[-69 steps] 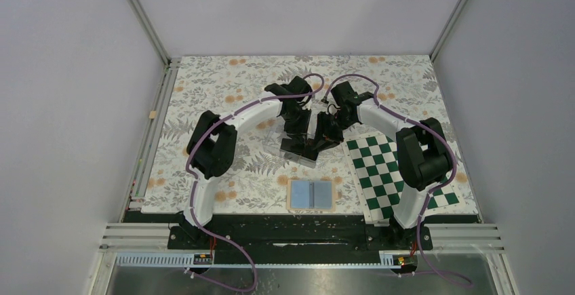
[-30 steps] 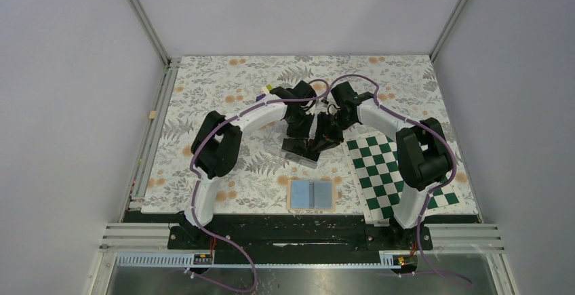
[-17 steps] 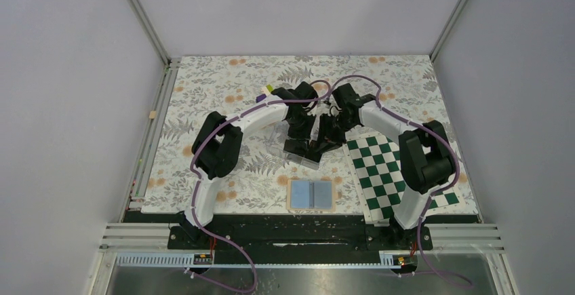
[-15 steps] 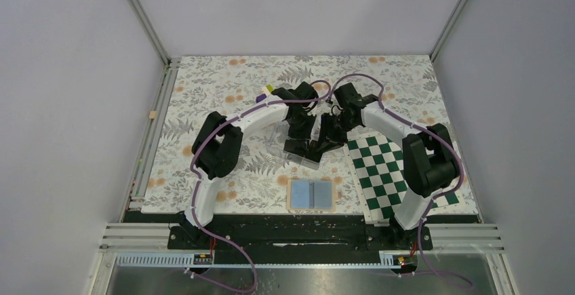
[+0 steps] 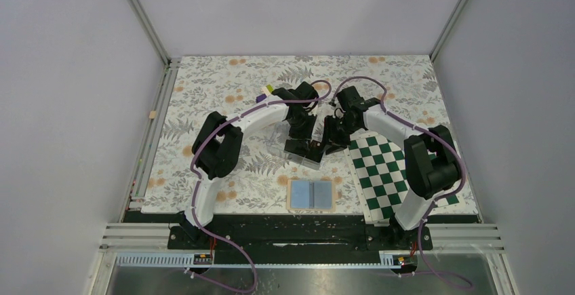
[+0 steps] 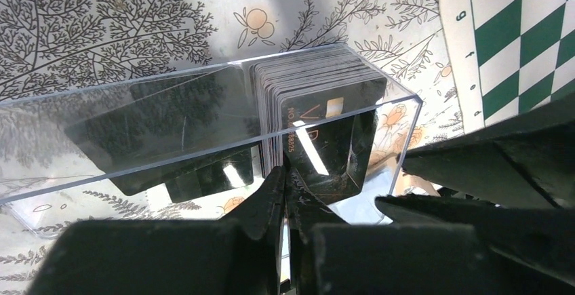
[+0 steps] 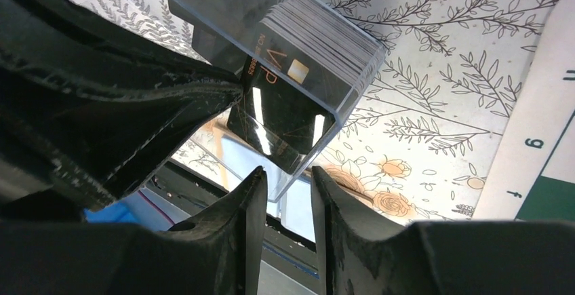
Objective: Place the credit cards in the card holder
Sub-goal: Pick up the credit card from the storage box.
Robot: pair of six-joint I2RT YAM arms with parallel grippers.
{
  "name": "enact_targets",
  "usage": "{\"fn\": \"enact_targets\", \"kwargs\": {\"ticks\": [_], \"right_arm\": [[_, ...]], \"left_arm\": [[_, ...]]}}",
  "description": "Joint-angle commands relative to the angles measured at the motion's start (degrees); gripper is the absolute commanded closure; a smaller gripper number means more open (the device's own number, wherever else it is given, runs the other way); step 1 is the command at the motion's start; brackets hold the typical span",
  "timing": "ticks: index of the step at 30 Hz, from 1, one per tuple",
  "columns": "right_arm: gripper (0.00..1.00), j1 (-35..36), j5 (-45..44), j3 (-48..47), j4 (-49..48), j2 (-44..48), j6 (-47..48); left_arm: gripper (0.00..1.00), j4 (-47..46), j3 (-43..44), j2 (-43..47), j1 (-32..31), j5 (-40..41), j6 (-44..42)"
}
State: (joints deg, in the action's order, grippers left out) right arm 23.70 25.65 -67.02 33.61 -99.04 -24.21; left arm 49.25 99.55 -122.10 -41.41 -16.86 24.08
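Note:
The credit cards (image 6: pixel 319 74) stand as a black stack in a clear plastic case (image 5: pixel 293 150) at mid-table. My left gripper (image 6: pixel 286 171) is shut on the top edge of the front credit card (image 6: pixel 332 146), which tilts off the stack. From the right wrist view, that same front card (image 7: pixel 278 119) shows through the case wall (image 7: pixel 352 102). My right gripper (image 7: pixel 288 176) is open, its fingertips either side of the case's lower corner with a gap on both sides. The card holder (image 5: pixel 311 194) lies open, light blue side up, near the front edge.
A green-white checkerboard (image 5: pixel 381 167) lies right of the case, under the right arm. A small purple-green-white block cluster (image 5: pixel 266 92) sits behind the left wrist. Both arms (image 5: pixel 339 115) crowd over the case. The floral cloth (image 5: pixel 210 78) covers the table.
The right arm's elbow has swung out to the right and its gripper has eased slightly rightward beside the case. The left gripper has closed at the stack.

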Motion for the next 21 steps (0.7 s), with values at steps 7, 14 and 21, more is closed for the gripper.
{"fn": "enact_targets", "kwargs": {"ticks": [7,14,21], "right_arm": [[0.77,-0.17,2.19,0.5,-1.12,-2.7,0.39],[0.8,-0.21,2.7,0.3,-1.1,-3.26,0.39],[0.8,-0.2,2.96,0.32,-1.01,-3.52,0.56]], "left_arm": [[0.96,-4.35,-0.23,2.67,-0.26,-3.86,1.25],[0.91,-3.31,0.27,3.11,-0.15,-0.73,0.54],[0.75,0.17,0.93,1.97,0.03,4.99,-0.41]]}}
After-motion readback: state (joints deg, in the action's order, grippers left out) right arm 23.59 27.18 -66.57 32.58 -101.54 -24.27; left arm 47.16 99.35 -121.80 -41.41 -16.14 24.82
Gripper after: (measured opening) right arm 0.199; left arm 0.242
